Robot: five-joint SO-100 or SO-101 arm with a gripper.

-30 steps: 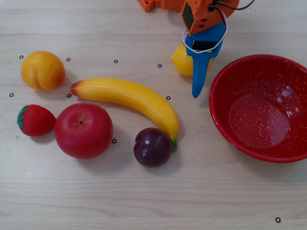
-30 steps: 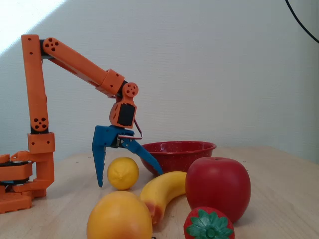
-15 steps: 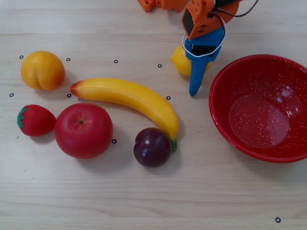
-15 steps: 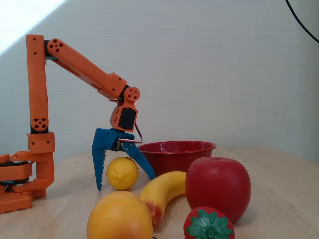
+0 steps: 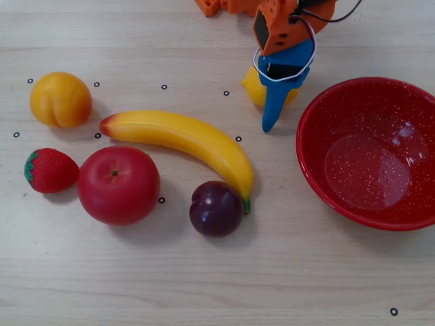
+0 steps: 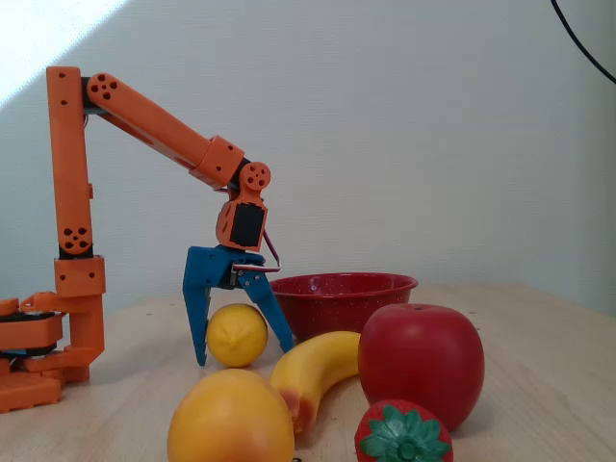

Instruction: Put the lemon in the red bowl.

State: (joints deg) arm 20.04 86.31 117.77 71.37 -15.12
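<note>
The lemon (image 5: 250,83) lies on the table just left of the red bowl (image 5: 302,146) in the overhead view, mostly covered by the arm. In the fixed view the lemon (image 6: 236,335) rests on the wood between the two blue fingers of my gripper (image 6: 244,352). The jaws are open and straddle it closely, tips near the table. From overhead only one blue finger (image 5: 274,109) of the gripper (image 5: 270,96) shows, pointing down the picture. The red bowl (image 6: 342,289) is empty.
A banana (image 5: 183,139), a dark plum (image 5: 216,208), a red apple (image 5: 118,185), a strawberry (image 5: 50,170) and an orange-yellow creased fruit (image 5: 60,100) lie left of the lemon. The orange arm base (image 6: 43,356) stands at the table's far edge.
The blue fingers have drawn closer together around the lemon, and the gripper has shifted slightly left in the overhead view. The lemon has stayed on the table.
</note>
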